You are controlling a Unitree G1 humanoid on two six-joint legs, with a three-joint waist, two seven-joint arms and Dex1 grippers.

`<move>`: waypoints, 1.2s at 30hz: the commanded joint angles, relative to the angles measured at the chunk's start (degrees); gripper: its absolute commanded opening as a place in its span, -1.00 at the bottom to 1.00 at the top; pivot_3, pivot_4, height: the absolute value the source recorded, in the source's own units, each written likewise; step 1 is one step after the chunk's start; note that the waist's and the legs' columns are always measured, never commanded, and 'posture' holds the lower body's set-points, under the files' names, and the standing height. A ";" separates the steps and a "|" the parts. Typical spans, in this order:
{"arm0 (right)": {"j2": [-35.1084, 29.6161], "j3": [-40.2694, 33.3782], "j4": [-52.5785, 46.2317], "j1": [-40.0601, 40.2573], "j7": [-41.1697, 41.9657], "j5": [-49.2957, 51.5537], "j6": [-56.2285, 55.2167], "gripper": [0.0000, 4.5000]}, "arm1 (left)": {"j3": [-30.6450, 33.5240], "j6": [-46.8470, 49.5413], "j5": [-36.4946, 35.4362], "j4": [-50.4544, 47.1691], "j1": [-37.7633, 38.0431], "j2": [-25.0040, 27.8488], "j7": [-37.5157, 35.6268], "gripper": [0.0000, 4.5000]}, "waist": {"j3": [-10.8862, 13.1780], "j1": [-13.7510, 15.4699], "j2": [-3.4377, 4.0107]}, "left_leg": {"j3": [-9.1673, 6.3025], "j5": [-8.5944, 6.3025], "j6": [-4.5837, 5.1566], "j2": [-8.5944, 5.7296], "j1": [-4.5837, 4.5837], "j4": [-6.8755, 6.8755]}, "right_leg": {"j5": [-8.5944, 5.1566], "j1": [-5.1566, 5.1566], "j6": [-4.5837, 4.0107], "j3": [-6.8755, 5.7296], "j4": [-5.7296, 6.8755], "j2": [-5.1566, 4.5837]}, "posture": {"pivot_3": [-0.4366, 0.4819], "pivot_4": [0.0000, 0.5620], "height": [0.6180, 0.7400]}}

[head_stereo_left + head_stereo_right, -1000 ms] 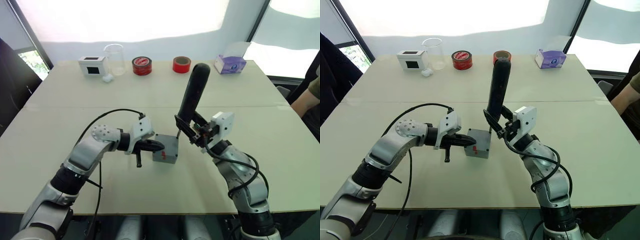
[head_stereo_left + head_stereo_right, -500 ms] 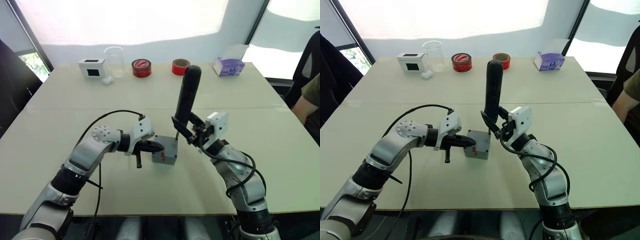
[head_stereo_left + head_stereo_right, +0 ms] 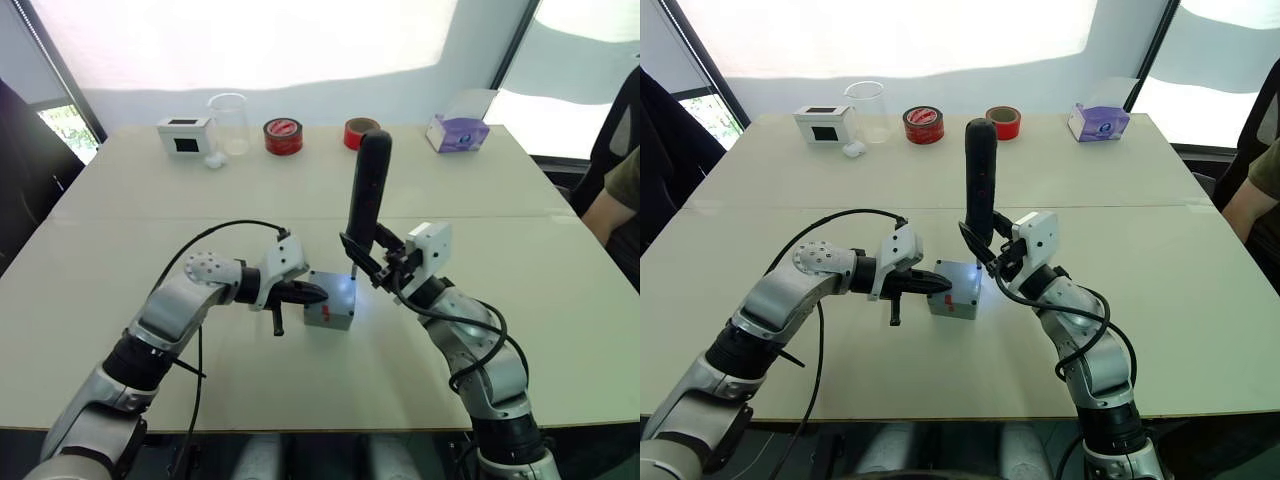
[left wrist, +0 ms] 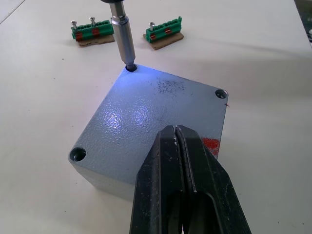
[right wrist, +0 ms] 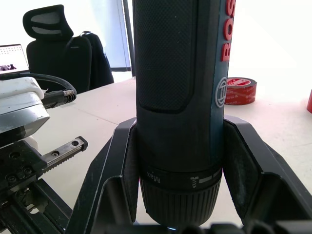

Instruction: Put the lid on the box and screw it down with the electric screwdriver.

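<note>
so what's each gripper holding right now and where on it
The right gripper clamps the electric screwdriver around its lower body, just above the bit. The left gripper is shut and holds nothing; it presses down on the lid.

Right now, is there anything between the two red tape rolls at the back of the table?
No. The stretch of table between the darker red tape roll and the other red tape roll is bare, as the right eye view shows.
</note>
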 commanded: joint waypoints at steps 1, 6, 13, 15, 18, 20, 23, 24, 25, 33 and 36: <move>-0.61 2.83 4.75 3.17 0.66 -0.76 4.77 -0.20 | -0.25 0.03 0.78 0.65 0.41 -0.19 0.40 -1.00 | 0.00 0.01 0.00 | 0.00 0.00 0.00 0.00 0.00 -0.01 | -0.01 0.00 -0.02 0.00 -0.02 -0.01 | -0.05 -0.47 1.00; -0.83 2.48 3.84 3.26 0.70 -0.53 4.68 -0.20 | -0.17 0.11 0.80 0.74 0.44 -0.39 0.47 -1.00 | 0.00 0.01 0.00 | 0.00 -0.01 -0.01 0.00 -0.01 -0.04 | -0.04 0.00 -0.08 0.00 -0.05 -0.04 | -0.05 -0.47 1.00; -0.60 -0.64 0.76 0.71 1.12 3.08 4.26 -0.20 | -0.20 0.05 0.85 0.90 0.53 -0.67 0.64 -1.00 | 0.01 0.00 0.01 | 0.00 -0.01 -0.02 0.00 -0.07 -0.15 | -0.09 -0.08 -0.17 0.00 -0.11 -0.08 | -0.05 -0.47 1.00; -1.07 -3.09 -1.67 -1.90 0.44 5.44 6.03 -0.20 | -0.19 -0.01 0.86 0.96 0.55 -0.70 0.61 -1.00 | 0.03 0.01 0.03 | 0.01 -0.01 -0.02 -0.01 -0.10 -0.22 | -0.09 -0.16 -0.18 0.00 -0.13 -0.08 | -0.05 -0.47 1.00; -3.18 -7.65 -6.25 -8.25 -2.13 10.38 12.78 -0.20 | -0.01 -0.20 0.80 1.10 0.64 -0.53 0.44 -1.00 | 0.12 0.03 0.14 | 0.02 0.00 -0.03 -0.01 -0.35 -0.26 | -0.08 -0.41 -0.18 0.01 -0.11 -0.09 | -0.05 -0.47 1.00; -4.06 -11.23 -8.30 -12.58 -5.49 16.05 19.50 -0.20 | 0.20 -0.40 0.70 1.32 0.66 -0.44 0.34 -1.00 | 0.16 0.11 0.21 | 0.01 0.07 -0.11 -0.02 -0.83 -0.22 | -0.02 -0.72 -0.23 -0.01 -0.02 -0.09 | -0.05 -0.47 1.00; -7.13 -16.34 -9.42 -19.96 -10.68 24.96 31.55 -0.20 | 0.82 -0.64 0.59 1.66 0.62 -0.56 0.63 -1.00 | 0.37 0.15 0.43 | 0.00 0.12 -0.18 -0.03 -1.23 -0.01 | 0.11 -1.10 -0.08 -0.01 0.09 -0.07 | -0.05 -0.47 1.00; -8.74 -18.46 -8.89 -22.77 -11.97 29.46 36.21 -0.20 | 1.54 -0.72 0.12 1.78 0.64 -1.01 1.01 -1.00 | 0.39 0.14 0.45 | 0.00 0.12 -0.17 -0.04 -1.27 -0.01 | 0.12 -1.11 -0.07 -0.01 0.07 -0.08 | -0.05 -0.47 1.00; -10.12 -20.37 -7.97 -25.49 -13.18 32.49 39.50 -0.20 | 2.88 -0.73 -0.78 1.79 0.57 -1.94 1.87 -1.00 | 0.45 0.09 0.50 | 0.00 0.11 -0.17 -0.04 -1.27 0.00 | 0.12 -1.12 -0.08 -0.02 0.06 -0.08 | -0.05 -0.47 1.00; -22.58 -24.92 -1.40 -28.88 -18.34 33.22 53.66 -0.20 | 11.83 6.57 -10.41 -0.06 -2.16 -5.03 3.22 -1.00 | 0.70 0.26 0.58 | -0.04 0.13 -0.14 -0.03 -2.03 0.16 | 0.18 -1.68 0.04 -0.15 0.07 -0.03 | -0.05 -0.47 1.00; -30.13 -27.55 3.38 -27.24 -16.18 34.95 64.42 -0.20 | 10.72 7.24 -10.76 -2.51 -3.51 -3.22 1.55 -1.00 | 0.87 0.24 0.54 | -0.02 0.10 -0.06 -0.16 -2.15 0.28 | 0.23 -1.69 0.13 -0.17 0.03 -0.10 | -0.05 -0.47 1.00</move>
